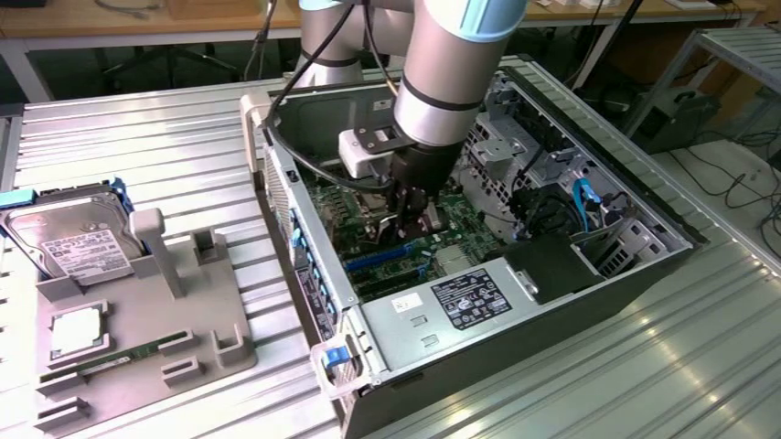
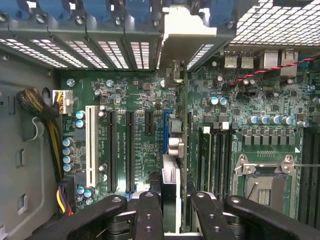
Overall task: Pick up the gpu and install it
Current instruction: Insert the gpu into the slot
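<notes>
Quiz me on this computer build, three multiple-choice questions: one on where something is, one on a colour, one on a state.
1. Where is the hard drive?
A. In the grey holder outside the case
B. Inside the case
C. In the hand

2. What colour is the slot right beside the gpu?
A. Red
B. Blue
C. Yellow

3. What is the hand doing?
A. Open over the holder
B. Shut on a RAM stick
C. Shut on the gpu inside the case

Answers:
1. A: the hard drive stands in the grey holder, on the exterior view's left of the case.
2. B: the slot is blue.
3. C: the hand grips the gpu edge-on over the motherboard.
</notes>
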`<state>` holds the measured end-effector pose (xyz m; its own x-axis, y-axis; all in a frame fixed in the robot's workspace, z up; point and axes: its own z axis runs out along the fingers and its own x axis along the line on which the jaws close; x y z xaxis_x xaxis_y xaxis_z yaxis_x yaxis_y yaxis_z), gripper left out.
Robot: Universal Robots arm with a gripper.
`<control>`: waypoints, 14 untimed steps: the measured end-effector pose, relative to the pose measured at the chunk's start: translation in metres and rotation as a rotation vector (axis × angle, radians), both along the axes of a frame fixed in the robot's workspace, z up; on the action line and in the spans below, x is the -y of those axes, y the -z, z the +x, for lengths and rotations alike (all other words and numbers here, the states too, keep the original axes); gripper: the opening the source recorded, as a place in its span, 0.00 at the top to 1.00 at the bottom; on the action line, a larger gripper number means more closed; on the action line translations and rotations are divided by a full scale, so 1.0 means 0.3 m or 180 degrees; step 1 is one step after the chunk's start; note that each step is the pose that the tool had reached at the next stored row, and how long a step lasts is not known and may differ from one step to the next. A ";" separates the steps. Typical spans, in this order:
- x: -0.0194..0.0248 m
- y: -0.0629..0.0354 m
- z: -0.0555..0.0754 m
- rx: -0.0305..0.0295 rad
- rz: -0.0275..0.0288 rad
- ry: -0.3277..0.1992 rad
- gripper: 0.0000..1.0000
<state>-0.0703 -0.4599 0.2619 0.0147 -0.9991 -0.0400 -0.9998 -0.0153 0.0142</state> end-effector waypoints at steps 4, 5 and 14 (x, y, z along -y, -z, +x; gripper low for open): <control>0.003 0.008 -0.010 0.0000 0.0000 0.0000 0.73; 0.003 0.009 -0.010 0.0000 0.0000 0.0000 0.73; 0.004 0.029 -0.023 0.0000 0.0000 0.0001 0.73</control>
